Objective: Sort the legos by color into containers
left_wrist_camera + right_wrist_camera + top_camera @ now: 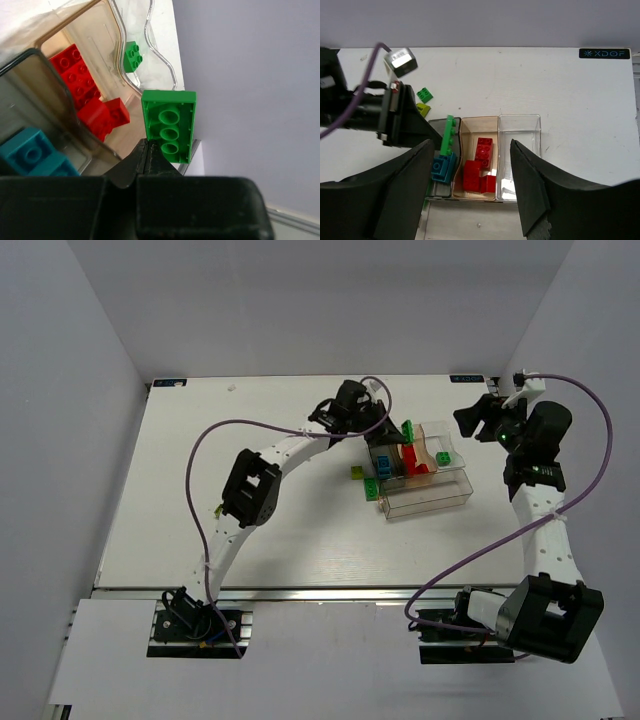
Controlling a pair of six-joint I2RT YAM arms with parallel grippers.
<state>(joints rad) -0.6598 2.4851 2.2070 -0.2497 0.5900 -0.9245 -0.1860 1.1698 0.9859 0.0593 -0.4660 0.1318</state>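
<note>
Left claw [150, 150] clenched on one end of a green brick [169, 125], hollow underside facing the wrist camera. Probably held on edge to fit a narrow compartment. Box [440, 502] sits centre-right on the bench [200, 440]. Right claw [471, 150] partly open and empty, right of the box, likely leaving room.

Left wrist and top views show a small green brick [132, 54] in the clear compartment, the probable target. Right wrist view shows the held brick over the grey/tan wall, reds [482, 150] in tan, blue [442, 167] in grey, and loose bricks [424, 94] at upper left.
</note>
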